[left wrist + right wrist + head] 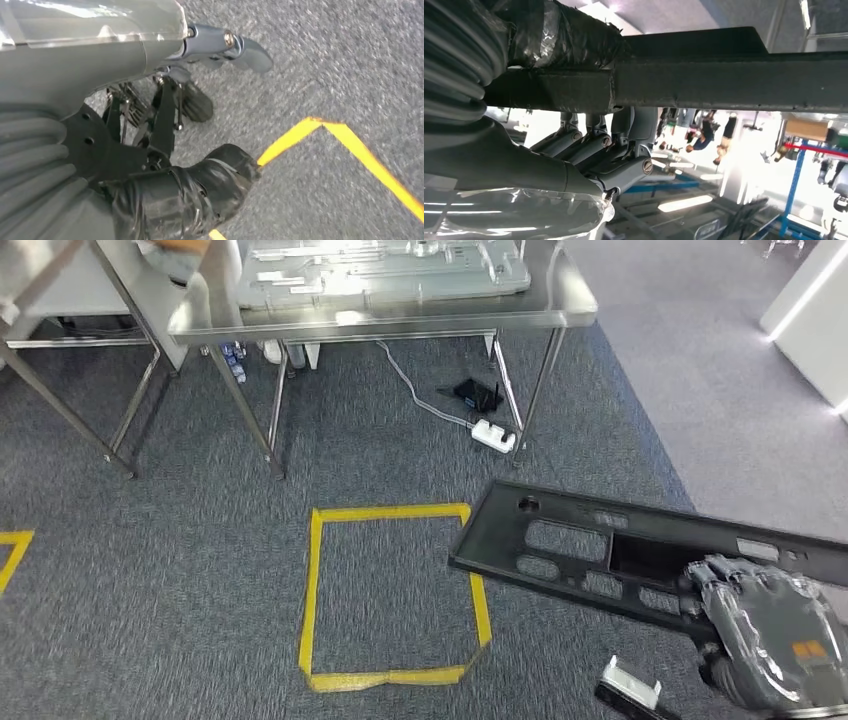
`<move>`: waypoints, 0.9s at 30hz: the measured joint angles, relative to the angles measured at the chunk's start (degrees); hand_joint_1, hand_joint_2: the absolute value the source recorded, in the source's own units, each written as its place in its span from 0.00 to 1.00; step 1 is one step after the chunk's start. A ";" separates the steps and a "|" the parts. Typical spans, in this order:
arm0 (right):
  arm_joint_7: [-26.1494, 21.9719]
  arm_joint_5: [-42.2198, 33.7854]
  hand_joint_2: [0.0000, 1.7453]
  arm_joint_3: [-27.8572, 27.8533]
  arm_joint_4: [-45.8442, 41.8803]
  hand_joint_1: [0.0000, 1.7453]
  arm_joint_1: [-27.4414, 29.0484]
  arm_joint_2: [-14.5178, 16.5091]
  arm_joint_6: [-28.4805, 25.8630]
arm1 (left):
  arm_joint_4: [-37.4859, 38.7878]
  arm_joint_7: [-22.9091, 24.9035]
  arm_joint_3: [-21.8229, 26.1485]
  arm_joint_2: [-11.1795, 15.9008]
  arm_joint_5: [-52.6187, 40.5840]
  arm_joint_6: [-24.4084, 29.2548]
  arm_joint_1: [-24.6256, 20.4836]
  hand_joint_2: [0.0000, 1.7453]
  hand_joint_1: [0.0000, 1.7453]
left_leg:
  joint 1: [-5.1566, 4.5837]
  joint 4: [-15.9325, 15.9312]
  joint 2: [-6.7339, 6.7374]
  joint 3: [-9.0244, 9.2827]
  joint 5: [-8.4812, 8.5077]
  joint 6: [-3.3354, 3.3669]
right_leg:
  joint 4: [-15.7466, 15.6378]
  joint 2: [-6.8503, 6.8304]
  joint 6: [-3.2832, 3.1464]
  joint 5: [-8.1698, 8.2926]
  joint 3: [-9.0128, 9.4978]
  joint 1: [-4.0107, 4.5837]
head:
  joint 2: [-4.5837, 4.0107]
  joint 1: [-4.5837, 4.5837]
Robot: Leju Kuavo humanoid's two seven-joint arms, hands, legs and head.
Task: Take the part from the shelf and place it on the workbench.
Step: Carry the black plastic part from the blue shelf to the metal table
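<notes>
Black plastic part point(640, 555), long and flat with cut-out windows, carried level over grey carpet point(200, 560), gripped midway along its near long edge by right hand point(765, 630), fingers on top and thumb beneath. Ahead, a steel workbench point(400, 310), well apart, with a yellow tape square point(390, 595) on the floor between. Left hand point(170, 115) hanging over carpet, holding nothing, fingers loosely curled. Risk: gripped by one hand only, free ends likely to sag, twist or slip, or clip the bench edge or a bench leg on approach
</notes>
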 joint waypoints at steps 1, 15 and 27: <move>0.00 -0.04 1.00 -0.02 -0.01 1.00 -0.05 -0.01 0.00 | -0.01 -0.09 0.00 -0.01 0.00 0.00 -0.10 1.00 0.00 | -0.13 -0.46 -0.24 0.74 -0.28 0.48 | 0.19 -0.16 0.40 0.00 0.55 -0.02 | 0.00 -0.08; 0.00 -1.22 1.00 -0.60 0.03 1.00 -0.46 -0.19 1.01 | 0.01 -0.44 0.02 -0.66 0.32 -0.02 -0.07 1.00 0.00 | -0.12 -3.09 -3.78 11.22 -6.83 1.62 | 1.92 1.75 -0.48 8.17 -11.86 1.32 | 0.01 0.70; -0.01 -2.49 1.00 -2.80 -0.01 1.00 -0.02 -0.84 1.14 | 0.02 -0.98 0.02 -0.78 0.49 -0.29 -0.01 1.00 0.00 | 2.02 3.50 -1.66 -0.27 -4.48 -2.29 | -1.89 1.49 -0.70 2.95 -2.06 -0.44 | 0.00 0.22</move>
